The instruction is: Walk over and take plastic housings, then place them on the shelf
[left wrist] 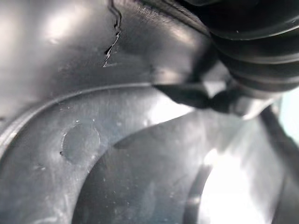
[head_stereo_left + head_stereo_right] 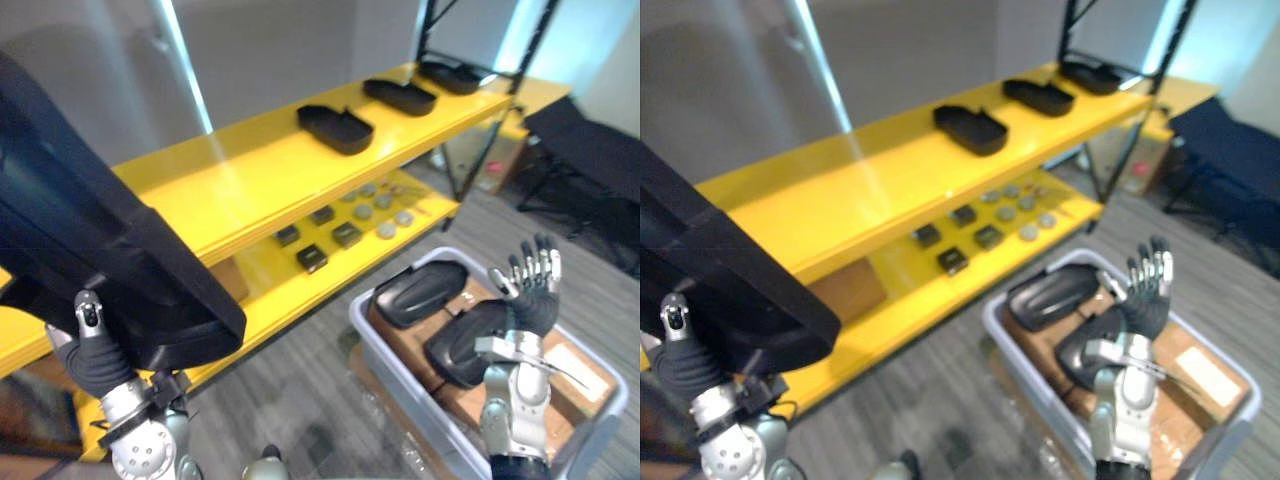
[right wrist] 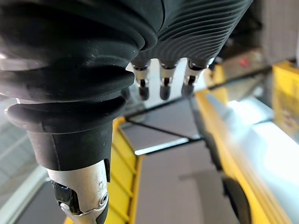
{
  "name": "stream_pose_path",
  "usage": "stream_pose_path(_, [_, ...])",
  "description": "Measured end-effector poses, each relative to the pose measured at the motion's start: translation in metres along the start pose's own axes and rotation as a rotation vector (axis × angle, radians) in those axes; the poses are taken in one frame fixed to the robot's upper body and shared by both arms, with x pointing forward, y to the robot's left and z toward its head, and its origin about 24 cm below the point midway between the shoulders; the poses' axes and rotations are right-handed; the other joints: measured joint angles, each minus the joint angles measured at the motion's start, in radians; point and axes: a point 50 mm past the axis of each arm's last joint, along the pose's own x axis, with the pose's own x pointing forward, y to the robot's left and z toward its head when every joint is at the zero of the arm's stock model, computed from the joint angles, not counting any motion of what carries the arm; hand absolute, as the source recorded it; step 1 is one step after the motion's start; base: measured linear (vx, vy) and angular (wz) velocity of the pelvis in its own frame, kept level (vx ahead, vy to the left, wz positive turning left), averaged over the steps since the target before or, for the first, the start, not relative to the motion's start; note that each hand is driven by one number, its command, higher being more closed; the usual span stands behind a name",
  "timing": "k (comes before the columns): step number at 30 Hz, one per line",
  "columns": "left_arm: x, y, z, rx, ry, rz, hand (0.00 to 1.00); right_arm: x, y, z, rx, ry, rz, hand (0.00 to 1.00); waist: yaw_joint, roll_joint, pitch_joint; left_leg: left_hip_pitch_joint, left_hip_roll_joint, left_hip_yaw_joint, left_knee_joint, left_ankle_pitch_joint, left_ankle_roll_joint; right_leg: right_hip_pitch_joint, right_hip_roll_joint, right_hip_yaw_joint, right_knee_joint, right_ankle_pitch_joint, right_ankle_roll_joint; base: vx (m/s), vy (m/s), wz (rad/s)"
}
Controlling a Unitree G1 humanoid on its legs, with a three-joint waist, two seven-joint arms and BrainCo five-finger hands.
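Note:
My left hand [image 2: 95, 352] comes up at the lower left, thumb against the rim of a large black plastic housing [image 2: 90, 230] that it holds tilted in front of the yellow shelf [image 2: 230, 180]. The left wrist view looks into that housing's glossy inside [image 1: 107, 154] from very close. Three more black housings [image 2: 335, 128] [image 2: 400, 96] [image 2: 450, 75] lie in a row on the shelf's top board. My right hand [image 2: 530, 290] stands open, fingers [image 3: 161, 88] straight up, over a grey bin [image 2: 372, 325]. Two black housings [image 2: 420, 292] [image 2: 462, 348] lie in that bin on cardboard.
The lower shelf board [image 2: 290, 290] carries small black square parts [image 2: 312, 257] and grey discs [image 2: 385, 215]. A black shelf post [image 2: 498, 115] rises at the right end. Beyond it sits dark folding furniture [image 2: 590, 150]. Grey plank floor lies between shelf and bin.

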Motion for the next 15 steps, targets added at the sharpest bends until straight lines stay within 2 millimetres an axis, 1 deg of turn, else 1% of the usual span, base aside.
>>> stream_pose_path(2, [-0.001, -0.003, 0.000, -0.002, -0.003, -0.020, 1.00, 0.000, 0.004, -0.001, 0.010, 0.000, 0.009, 0.00, -0.002, 0.005, -0.003, 0.007, -0.033, -0.002, -0.054, 0.005, -0.027, -0.008, -0.022, 0.000, -0.009, 0.019, 0.029, -0.03, 0.201, 0.13])
stream_pose_path(3, [-0.001, -0.004, 0.000, -0.004, -0.001, -0.031, 1.00, -0.001, 0.006, -0.002, 0.018, 0.001, 0.006, 0.00, -0.002, 0.005, -0.001, 0.031, -0.054, 0.000, -0.110, 0.020, -0.060, -0.012, -0.036, -0.001, -0.009, 0.028, 0.042, -0.02, 0.207, 0.10])
stream_pose_path(4, [-0.001, -0.005, 0.000, -0.004, -0.001, -0.043, 1.00, -0.002, 0.007, -0.004, 0.026, 0.002, -0.009, 0.00, -0.004, 0.002, 0.000, 0.042, -0.075, 0.002, -0.148, 0.032, -0.060, -0.013, -0.051, -0.001, -0.008, 0.035, 0.052, -0.03, 0.253, 0.10])
stream_pose_path(5, [-0.001, -0.006, 0.000, -0.001, -0.003, -0.065, 1.00, -0.003, 0.008, -0.006, 0.034, 0.008, -0.029, 0.00, -0.007, -0.001, 0.001, 0.068, -0.105, 0.003, -0.194, 0.050, -0.049, -0.011, -0.074, -0.002, -0.006, 0.044, 0.065, 0.00, 0.206, 0.13])
stream_pose_path(6, [0.001, -0.008, 0.001, 0.000, -0.010, -0.103, 1.00, -0.005, 0.008, -0.009, 0.024, 0.017, -0.047, 0.00, -0.012, -0.004, 0.004, 0.080, -0.132, 0.001, -0.210, 0.057, -0.039, -0.005, -0.095, -0.003, 0.000, 0.054, 0.077, 0.01, 0.243, 0.10])
stream_pose_path(7, [0.002, -0.010, 0.001, 0.000, -0.016, -0.130, 1.00, -0.006, 0.007, -0.010, 0.019, 0.025, -0.057, 0.00, -0.013, -0.005, 0.007, 0.085, -0.143, 0.001, -0.210, 0.055, -0.036, -0.003, -0.109, -0.002, 0.008, 0.056, 0.080, 0.02, 0.238, 0.20])
stream_pose_path(8, [0.006, -0.015, 0.002, -0.002, -0.032, -0.182, 1.00, -0.009, 0.007, -0.014, 0.020, 0.041, -0.073, 0.00, -0.018, -0.003, 0.008, 0.085, -0.165, -0.007, -0.211, 0.050, -0.023, -0.003, -0.135, 0.004, 0.038, 0.057, 0.079, 0.00, 0.197, 0.31])
stream_pose_path(9, [0.008, -0.020, 0.003, -0.007, -0.044, -0.220, 1.00, -0.011, 0.007, -0.015, 0.015, 0.045, -0.085, 0.00, -0.028, 0.001, 0.012, 0.086, -0.176, -0.027, -0.211, 0.048, -0.013, -0.004, -0.149, 0.011, 0.063, 0.063, 0.070, -0.01, 0.149, 0.43])
stream_pose_path(10, [0.010, -0.023, 0.004, -0.015, -0.051, -0.245, 1.00, -0.011, 0.008, -0.015, 0.007, 0.047, -0.087, 0.00, -0.035, 0.007, 0.015, 0.086, -0.178, -0.036, -0.211, 0.047, -0.007, -0.006, -0.150, 0.027, 0.077, 0.072, 0.056, 0.00, 0.142, 0.44])
stream_pose_path(11, [0.013, -0.030, 0.005, -0.027, -0.063, -0.287, 1.00, -0.013, 0.010, -0.016, -0.017, 0.050, -0.075, 0.00, -0.038, 0.023, 0.020, 0.086, -0.173, -0.056, -0.210, 0.044, 0.005, -0.029, -0.140, 0.113, 0.107, 0.098, 0.016, 0.02, 0.162, 0.38])
stream_pose_path(12, [0.017, -0.036, 0.006, -0.044, -0.077, -0.317, 1.00, -0.014, 0.012, -0.016, -0.057, 0.050, -0.068, 0.00, -0.041, 0.032, 0.028, 0.081, -0.163, -0.079, -0.206, 0.046, 0.017, -0.066, -0.120, 0.226, 0.146, 0.102, -0.016, 0.02, 0.131, 0.42])
stream_pose_path(13, [0.018, -0.040, 0.007, -0.057, -0.083, -0.333, 1.00, -0.016, 0.013, -0.017, -0.070, 0.053, -0.061, 0.00, -0.046, 0.033, 0.029, 0.074, -0.154, -0.098, -0.207, 0.044, 0.026, -0.074, -0.093, 0.294, 0.146, 0.049, -0.036, 0.00, 0.017, 0.74])
stream_pose_path(14, [0.021, -0.046, 0.008, -0.079, -0.094, -0.348, 1.00, -0.020, 0.015, -0.016, -0.085, 0.054, -0.051, 0.00, -0.065, 0.028, 0.031, 0.053, -0.142, -0.142, -0.211, 0.051, 0.027, -0.075, -0.024, 0.385, 0.104, 0.008, -0.038, -0.02, -0.058, 0.81])
stream_pose_path(15, [0.022, -0.049, 0.008, -0.094, -0.100, -0.362, 1.00, -0.021, 0.020, -0.012, -0.083, 0.038, -0.035, 0.00, -0.066, 0.009, 0.037, 0.048, -0.141, -0.154, -0.211, 0.050, 0.019, -0.083, 0.020, 0.425, 0.053, 0.003, -0.044, -0.03, -0.098, 0.62])
